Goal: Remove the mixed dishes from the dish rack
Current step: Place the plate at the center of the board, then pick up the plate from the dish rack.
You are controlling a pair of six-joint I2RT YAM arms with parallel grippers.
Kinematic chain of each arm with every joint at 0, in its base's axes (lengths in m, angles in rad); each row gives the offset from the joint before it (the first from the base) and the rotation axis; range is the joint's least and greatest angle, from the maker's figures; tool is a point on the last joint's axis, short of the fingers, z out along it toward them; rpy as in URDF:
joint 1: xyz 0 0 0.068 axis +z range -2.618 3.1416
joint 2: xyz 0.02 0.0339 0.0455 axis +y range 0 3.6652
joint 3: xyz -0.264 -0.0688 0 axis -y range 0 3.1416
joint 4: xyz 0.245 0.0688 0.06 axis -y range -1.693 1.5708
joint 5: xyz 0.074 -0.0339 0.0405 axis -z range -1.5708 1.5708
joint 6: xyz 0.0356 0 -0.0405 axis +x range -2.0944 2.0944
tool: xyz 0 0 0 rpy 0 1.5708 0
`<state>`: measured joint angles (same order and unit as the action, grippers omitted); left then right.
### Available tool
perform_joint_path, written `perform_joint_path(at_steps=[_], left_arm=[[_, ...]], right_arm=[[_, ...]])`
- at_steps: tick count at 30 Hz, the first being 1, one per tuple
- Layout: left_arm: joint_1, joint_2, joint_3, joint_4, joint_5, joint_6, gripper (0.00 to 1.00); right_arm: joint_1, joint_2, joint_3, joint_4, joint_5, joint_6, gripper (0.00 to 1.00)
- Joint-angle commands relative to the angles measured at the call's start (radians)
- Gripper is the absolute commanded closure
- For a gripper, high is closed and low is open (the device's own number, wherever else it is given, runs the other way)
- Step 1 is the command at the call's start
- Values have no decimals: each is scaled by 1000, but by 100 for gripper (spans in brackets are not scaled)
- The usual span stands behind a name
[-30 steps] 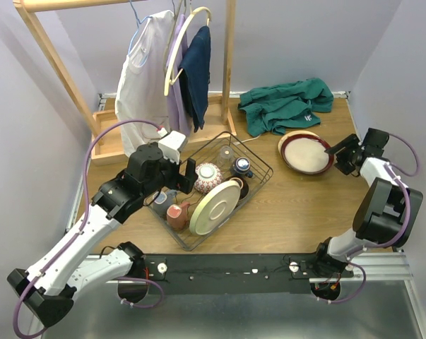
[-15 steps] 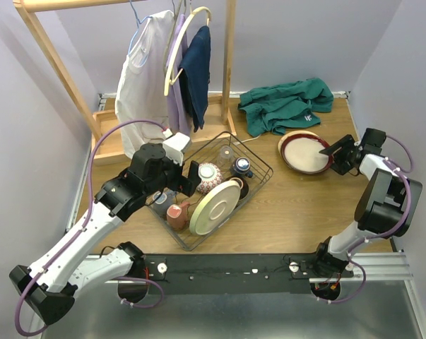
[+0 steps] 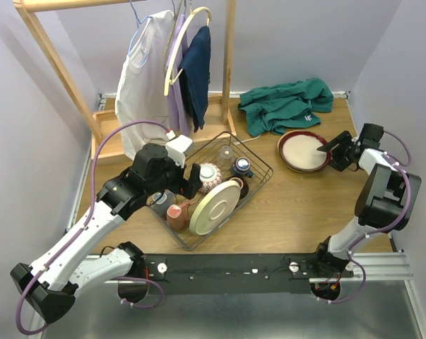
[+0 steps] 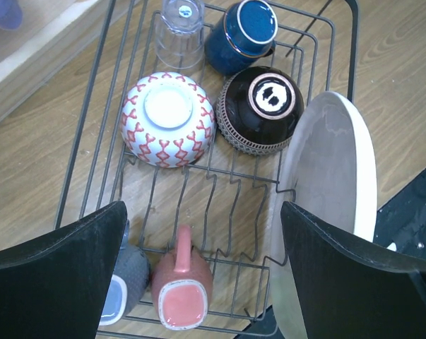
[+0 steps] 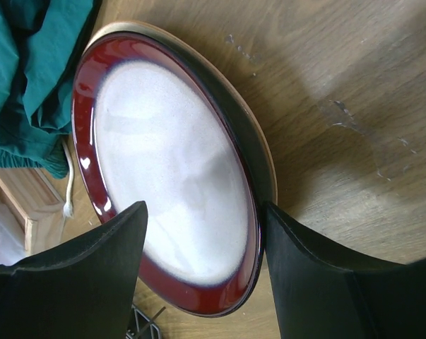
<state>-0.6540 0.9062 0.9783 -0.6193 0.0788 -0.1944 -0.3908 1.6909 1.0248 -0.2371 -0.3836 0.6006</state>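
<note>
The worktop (image 3: 297,205) carries the rack (image 4: 220,198), which holds a cream plate (image 3: 214,207) on edge, a patterned bowl (image 4: 168,119) and a dark bowl (image 4: 262,109) upturned, and a red cup (image 4: 181,289). The left end effector (image 3: 188,178) hovers above, released wide. A red-rimmed plate (image 3: 302,151) lies right of the rack, and the right end effector (image 3: 330,153) straddles its rim, released.

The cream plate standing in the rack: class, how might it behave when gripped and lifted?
Cream plate: probably rigid and fairly heavy, being broad glazed ceramic. Its smooth surface looks slippery. Leaning on edge in the rack, it could tip if nudged.
</note>
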Motion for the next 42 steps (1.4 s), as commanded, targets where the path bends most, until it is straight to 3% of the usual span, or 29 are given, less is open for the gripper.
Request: perform_joint_path(at_steps=[1,14,20,29,36,42], left_arm=[[7,7,16,-14,61,9,1],[5,20,52,-20,188,-17,1],[7,34,68,-3,275,-45,1],[-1,62,66,44,417,-96,1],[-44,118,82,0,368,-89,3],[-110,157,100,-46,270,-88,14]], right_arm=[[29,32,49,-34,-24,-16,27],[33,-59,58,-169,167,-68,21],[33,-212,-17,-169,219,-61,14],[35,-456,-101,-163,173,-45,11],[35,-549,-164,-159,88,-15,11],[33,-583,-204,-150,57,-5,11]])
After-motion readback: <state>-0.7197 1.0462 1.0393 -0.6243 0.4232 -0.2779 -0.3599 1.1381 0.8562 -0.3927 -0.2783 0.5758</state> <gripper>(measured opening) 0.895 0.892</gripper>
